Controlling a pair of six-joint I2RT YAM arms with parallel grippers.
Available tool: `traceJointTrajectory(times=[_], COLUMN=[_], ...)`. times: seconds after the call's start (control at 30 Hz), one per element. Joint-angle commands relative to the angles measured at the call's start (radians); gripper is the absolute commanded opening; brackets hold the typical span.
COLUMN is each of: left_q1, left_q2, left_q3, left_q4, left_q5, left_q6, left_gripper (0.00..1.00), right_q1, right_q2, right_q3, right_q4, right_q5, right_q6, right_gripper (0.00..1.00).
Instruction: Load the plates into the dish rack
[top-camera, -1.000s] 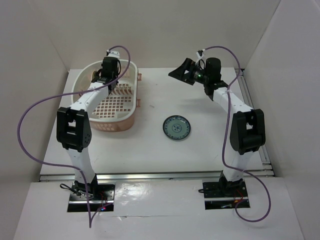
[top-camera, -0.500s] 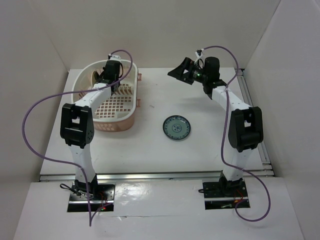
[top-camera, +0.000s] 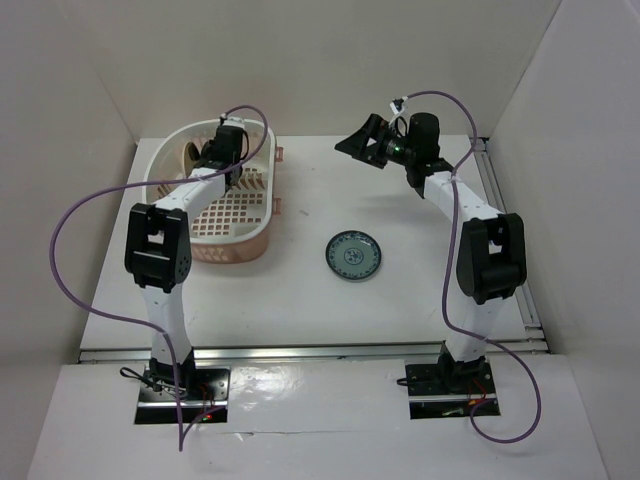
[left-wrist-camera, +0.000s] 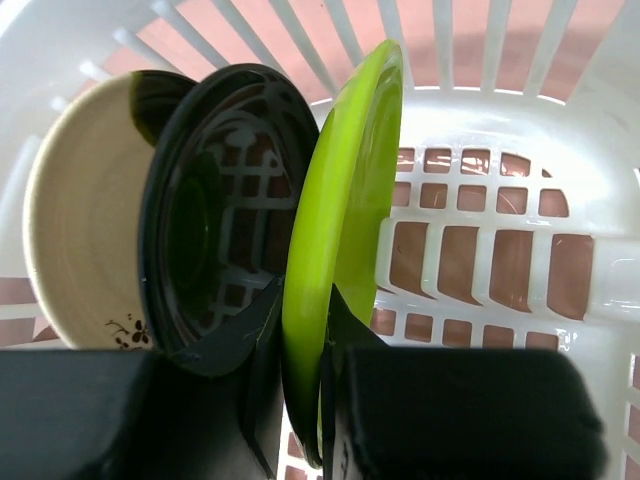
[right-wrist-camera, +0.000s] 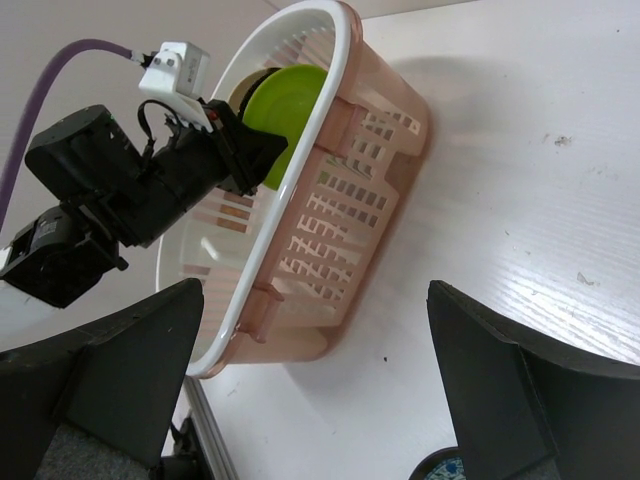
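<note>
My left gripper is shut on the upper edge of the lime green plate and holds it upright inside the dish rack. The glossy black plate stands just left of it, and the cream plate with a dark patch stands behind that. From above, the left gripper is at the far end of the rack. The blue-white patterned plate lies flat on the table. My right gripper is open and empty, raised above the far middle of the table.
The right wrist view shows the rack's salmon outer wall, the green plate and the left gripper inside it. White walls enclose the table on three sides. A metal rail runs along the right edge.
The left arm has moved a little lower at the rack's far end with the green plate. The right arm has barely moved.
</note>
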Motion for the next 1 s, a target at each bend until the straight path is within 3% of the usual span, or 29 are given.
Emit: traceJointTrajectory(times=[0.0, 0.3, 0.53, 0.57, 0.67, 0.97], left_q1=[0.007, 0.016, 0.016, 0.016, 0.016, 0.016], left_q2=[0.012, 0.012, 0.001, 0.001, -0.012, -0.172], left_q3=[0.029, 0.047, 0.057, 0.069, 0.095, 0.156], left_q4=[0.021, 0.012, 0.021, 0.021, -0.011, -0.108], left_q5=[-0.008, 0.020, 0.008, 0.008, 0.037, 0.380], left_q6=[-0.030, -0.030, -0.018, -0.018, -0.030, -0.128], left_gripper=[0.08, 0.38, 0.73, 0.82, 0.89, 0.99], right_q1=[-0.005, -0.005, -0.005, -0.005, -0.005, -0.039], right_q2=[0.012, 0.021, 0.030, 0.030, 0.040, 0.075], right_q3=[0.048, 0.048, 0.048, 0.048, 0.057, 0.001], right_q4=[0.042, 0.033, 0.022, 0.022, -0.005, -0.185], right_q5=[-0.015, -0.015, -0.015, -0.015, 0.003, 0.184], right_q6=[0.001, 0.001, -0.008, -0.008, -0.018, -0.158], right_gripper=[1.00, 1.00, 1.00, 1.00, 1.00, 1.00])
